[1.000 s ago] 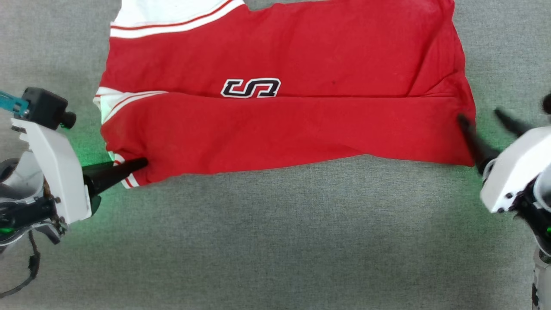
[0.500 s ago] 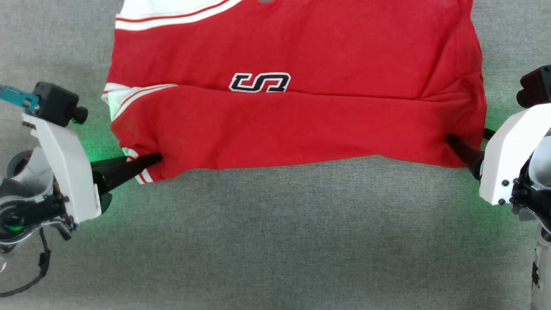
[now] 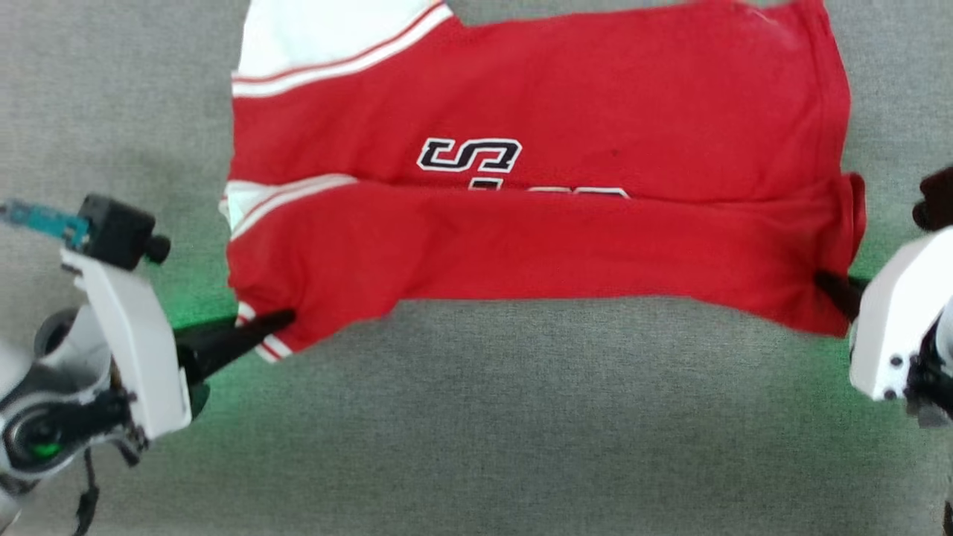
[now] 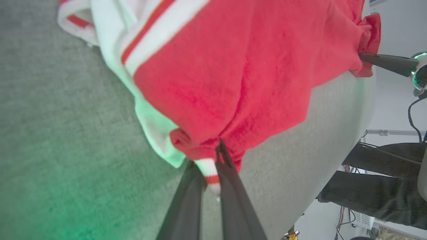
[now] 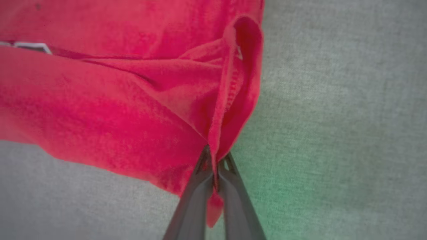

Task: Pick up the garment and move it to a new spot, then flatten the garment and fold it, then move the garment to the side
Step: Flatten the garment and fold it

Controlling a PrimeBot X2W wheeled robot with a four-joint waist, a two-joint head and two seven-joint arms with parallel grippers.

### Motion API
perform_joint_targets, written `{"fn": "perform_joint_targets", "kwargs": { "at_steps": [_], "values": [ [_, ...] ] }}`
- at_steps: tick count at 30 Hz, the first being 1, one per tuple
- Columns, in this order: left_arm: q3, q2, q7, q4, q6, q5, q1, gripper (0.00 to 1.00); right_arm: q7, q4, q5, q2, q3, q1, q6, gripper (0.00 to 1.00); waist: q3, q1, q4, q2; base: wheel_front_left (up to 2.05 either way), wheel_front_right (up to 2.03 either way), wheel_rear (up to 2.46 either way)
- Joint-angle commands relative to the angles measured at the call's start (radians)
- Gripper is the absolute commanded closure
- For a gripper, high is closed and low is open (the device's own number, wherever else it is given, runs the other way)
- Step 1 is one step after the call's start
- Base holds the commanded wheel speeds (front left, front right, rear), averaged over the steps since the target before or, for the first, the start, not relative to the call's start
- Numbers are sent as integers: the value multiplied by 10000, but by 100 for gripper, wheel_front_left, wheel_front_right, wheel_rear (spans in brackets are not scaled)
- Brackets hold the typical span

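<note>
The garment [image 3: 536, 149] is a red T-shirt with white sleeves and a dark print, spread sideways on the grey cloth table, its near long edge folded over the body. My left gripper [image 3: 287, 320] is shut on the near left corner by the striped sleeve trim, with the garment [image 4: 233, 76] bunching at my fingertips [image 4: 220, 150]. My right gripper [image 3: 823, 281] is shut on the near right hem corner, where a fold of the garment [image 5: 116, 106] is pinched between both fingers [image 5: 200, 190]. The near edge hangs lifted between the two grips.
Grey fabric table surface [image 3: 476, 432] lies all around the shirt, wide in front of it. In the left wrist view the table edge [image 4: 350, 133] shows, with a person's legs in dark trousers and cables beyond it.
My right gripper has gone from open beside the hem corner to shut on it. Both grippers have drawn the near edge toward me and lifted it, exposing more print. The head camera shifted.
</note>
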Motion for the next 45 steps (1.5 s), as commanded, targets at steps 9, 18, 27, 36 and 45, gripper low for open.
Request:
{"fn": "perform_joint_targets", "kwargs": {
  "at_steps": [9,18,27,36,45],
  "values": [
    [-61,1316,-1108,-1541,25,233,1478,100,585,-1298,532,-433,-81,1569,-1,100,-254,0,72,-1,0,0,0],
    [-83,1535,-2234,-1999,25,642,2084,0,94,-1943,813,-331,-450,2117,-1,19,-389,0,146,-1,0,0,0],
    [407,1025,-4559,-1405,23,203,2691,0,-1840,-1753,714,-369,-592,2196,1,0,-937,0,270,-1,0,0,0],
    [1587,52,-6319,866,23,887,3226,0,-7051,-386,115,-342,-204,1876,1,0,-1311,0,526,-1,0,0,0],
    [4156,-1547,-6338,3109,66,4297,2104,0,-11586,1038,-1222,324,408,1338,1,0,-967,0,-42,-1,0,0,0]
  ]
}}
